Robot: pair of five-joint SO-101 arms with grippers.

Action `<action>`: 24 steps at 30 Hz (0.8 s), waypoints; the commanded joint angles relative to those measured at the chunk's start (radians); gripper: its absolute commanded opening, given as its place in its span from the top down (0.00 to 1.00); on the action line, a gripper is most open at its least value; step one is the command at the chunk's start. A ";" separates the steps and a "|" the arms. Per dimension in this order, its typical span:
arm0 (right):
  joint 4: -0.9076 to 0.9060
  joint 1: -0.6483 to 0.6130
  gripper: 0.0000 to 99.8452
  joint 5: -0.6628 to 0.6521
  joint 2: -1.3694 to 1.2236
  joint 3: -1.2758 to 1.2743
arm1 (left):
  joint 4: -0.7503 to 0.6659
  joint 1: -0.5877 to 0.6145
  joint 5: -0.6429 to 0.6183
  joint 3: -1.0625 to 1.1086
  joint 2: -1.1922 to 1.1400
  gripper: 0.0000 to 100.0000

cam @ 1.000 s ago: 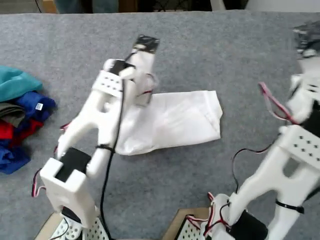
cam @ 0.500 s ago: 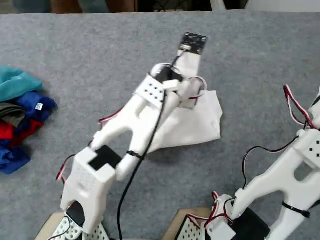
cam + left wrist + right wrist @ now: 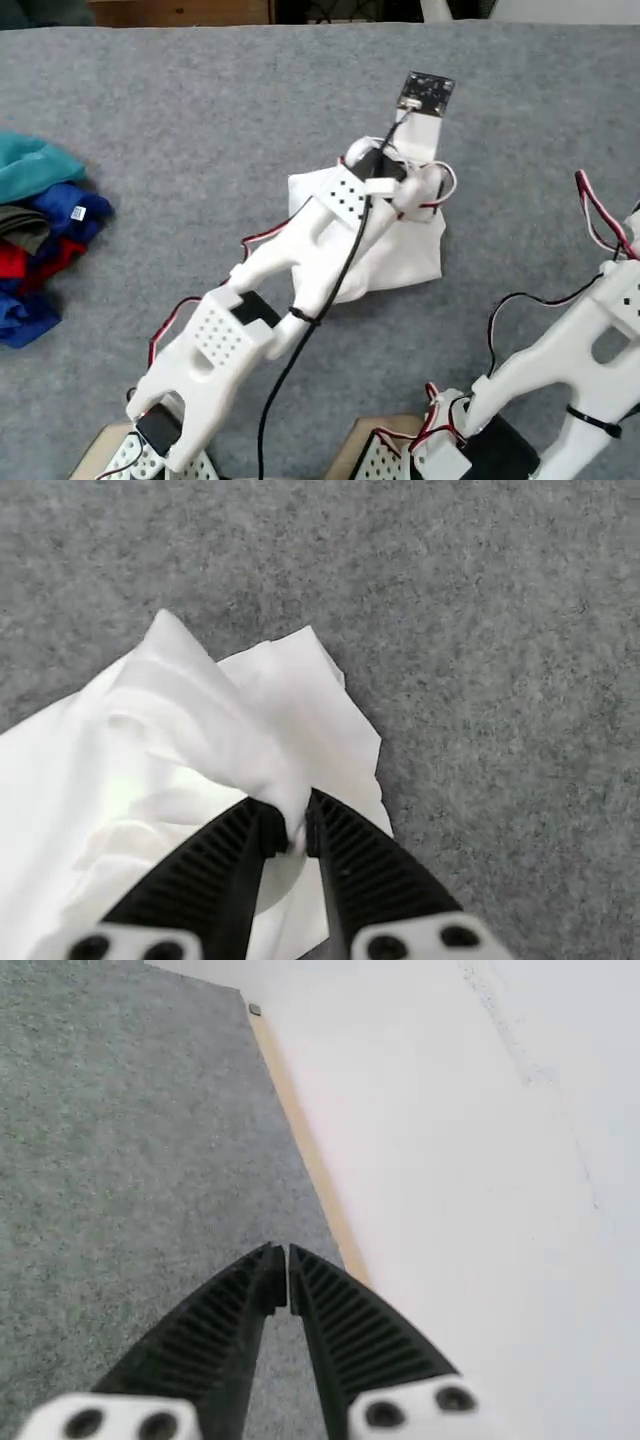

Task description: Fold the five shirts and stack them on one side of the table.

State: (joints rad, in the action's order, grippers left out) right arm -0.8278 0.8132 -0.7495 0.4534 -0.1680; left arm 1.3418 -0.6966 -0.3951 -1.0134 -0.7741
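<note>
A white shirt (image 3: pixel 400 250) lies partly folded in the middle of the grey table, with the left arm stretched over it. My left gripper (image 3: pixel 290 832) is shut on a pinched fold of the white shirt (image 3: pixel 190 740), lifting it over the rest of the cloth near the shirt's far right corner. At the table's left edge sits a pile of shirts (image 3: pixel 35 235) in teal, blue, olive and red. My right gripper (image 3: pixel 279 1275) is shut with nothing in it, held over the table's right edge, and the right arm (image 3: pixel 590 340) stands at the right side.
The table's wooden edge strip (image 3: pixel 310 1160) and a pale floor beyond it lie under the right gripper. Bare grey felt (image 3: pixel 200 110) spreads between the shirt pile and the white shirt, and along the far side.
The left arm has swung from the shirt's left end to its right, dragging the gripped cloth over and folding the shirt narrower. The right arm pulled back toward the right edge.
</note>
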 commanded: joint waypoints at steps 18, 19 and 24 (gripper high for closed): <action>-0.184 -0.129 0.97 -0.120 0.001 0.081 | 0.114 0.120 -0.005 -0.449 -0.115 0.71; -0.222 -0.153 0.98 -0.120 -0.002 0.097 | 0.149 0.154 -0.002 -0.498 -0.115 0.72; -0.402 -0.358 0.98 -0.080 -0.016 0.077 | 0.348 0.355 0.064 -0.651 -0.129 0.87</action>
State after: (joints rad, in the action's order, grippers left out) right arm -1.1546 0.5769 -0.8600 0.4519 -0.1128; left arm 1.5842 -0.4480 -0.3705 -1.5658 -0.9137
